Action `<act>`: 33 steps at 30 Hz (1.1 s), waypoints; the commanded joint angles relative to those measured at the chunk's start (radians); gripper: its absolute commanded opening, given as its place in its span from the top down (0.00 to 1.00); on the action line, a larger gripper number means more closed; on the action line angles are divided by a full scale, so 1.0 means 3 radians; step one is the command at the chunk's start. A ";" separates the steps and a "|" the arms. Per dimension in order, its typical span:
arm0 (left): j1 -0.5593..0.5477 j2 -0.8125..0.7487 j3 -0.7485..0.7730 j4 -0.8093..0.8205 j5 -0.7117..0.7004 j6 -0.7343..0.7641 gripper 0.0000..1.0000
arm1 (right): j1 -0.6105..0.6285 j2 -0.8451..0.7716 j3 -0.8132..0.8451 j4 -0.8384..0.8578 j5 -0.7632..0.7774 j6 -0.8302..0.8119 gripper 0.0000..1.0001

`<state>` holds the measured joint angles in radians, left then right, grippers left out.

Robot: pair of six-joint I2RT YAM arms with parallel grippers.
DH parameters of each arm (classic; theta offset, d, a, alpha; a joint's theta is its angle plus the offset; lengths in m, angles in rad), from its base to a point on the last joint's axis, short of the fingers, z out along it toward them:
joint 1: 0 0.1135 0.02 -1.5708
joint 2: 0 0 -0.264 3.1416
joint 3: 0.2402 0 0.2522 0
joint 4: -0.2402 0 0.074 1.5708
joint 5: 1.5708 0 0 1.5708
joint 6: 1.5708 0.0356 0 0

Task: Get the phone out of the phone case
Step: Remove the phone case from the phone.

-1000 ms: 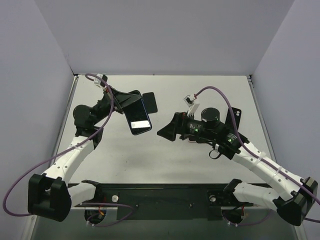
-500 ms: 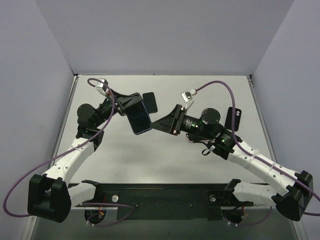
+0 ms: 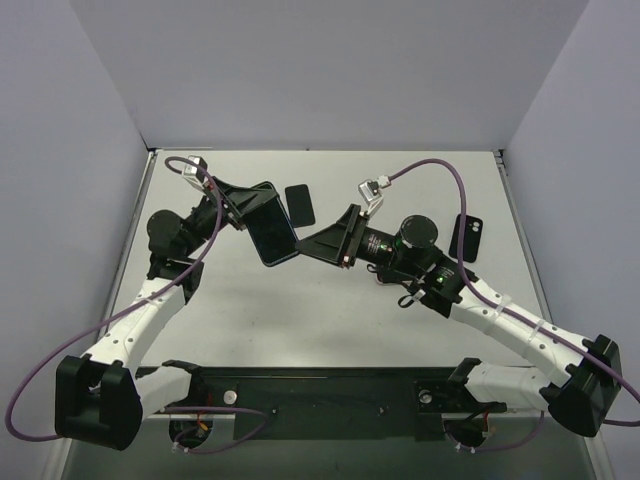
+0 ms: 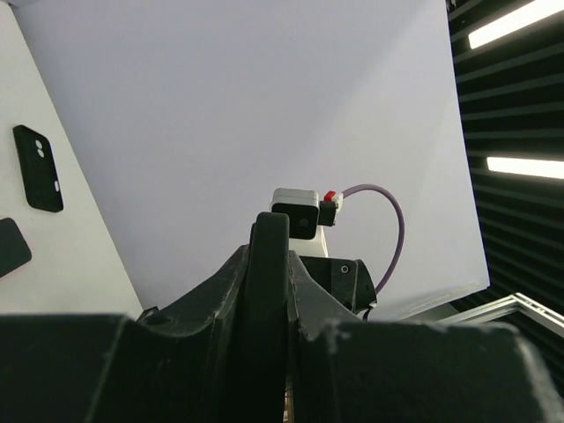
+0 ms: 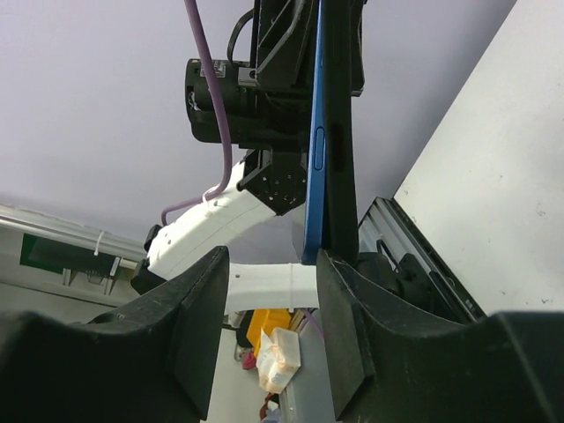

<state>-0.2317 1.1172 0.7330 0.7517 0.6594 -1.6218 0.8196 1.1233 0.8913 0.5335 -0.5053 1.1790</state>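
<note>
White tabletop [image 3: 330, 320] below, the left gripper [image 3: 262, 205] clamps the phone [image 3: 275, 238], seated in its phone case [image 5: 342, 203], aloft. The right gripper [image 3: 303, 247] has its fingers apart at the phone's end, apparently setting up a pinch to take the phone over from the left gripper.

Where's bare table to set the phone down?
Free: the near-centre table ahead of the base bar; also the far right corner, behind the black case. Crowded: mid-table, where left gripper, phone and right gripper meet, beside the loose black slab.
</note>
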 commanded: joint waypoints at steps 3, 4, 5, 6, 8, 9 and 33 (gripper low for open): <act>-0.0092 -0.0052 0.0128 0.0506 0.0159 -0.0280 1.00 | 0.0116 0.0269 0.0189 0.0140 0.0068 -0.0008 0.59; -0.0092 -0.0063 0.0134 0.0506 0.0169 -0.0265 1.00 | 0.0126 0.0346 0.0240 0.0104 0.0068 -0.0003 0.59; -0.0097 -0.0083 0.0134 0.0496 0.0180 -0.0259 1.00 | 0.0126 0.0382 0.0265 0.0063 0.0063 -0.0008 0.59; -0.0102 -0.0093 0.0144 0.0481 0.0200 -0.0234 1.00 | 0.0136 0.0453 0.0306 0.0037 0.0048 -0.0003 0.59; -0.0117 -0.0099 0.0174 0.0445 0.0256 -0.0208 1.00 | 0.0142 0.0535 0.0352 0.0138 0.0028 0.0028 0.59; -0.0143 -0.0099 0.0185 0.0389 0.0267 -0.0188 1.00 | 0.0142 0.0551 0.0363 0.0175 0.0017 0.0053 0.60; -0.0056 -0.0272 -0.0377 0.0956 0.0308 -0.0014 0.30 | -0.0405 0.0490 -0.0118 0.1883 -0.0208 0.1332 1.00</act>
<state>-0.2577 1.0595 0.6216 0.8539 0.7403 -1.5898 0.7250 1.3430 0.8490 0.9173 -0.5709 1.5364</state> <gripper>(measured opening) 0.695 0.059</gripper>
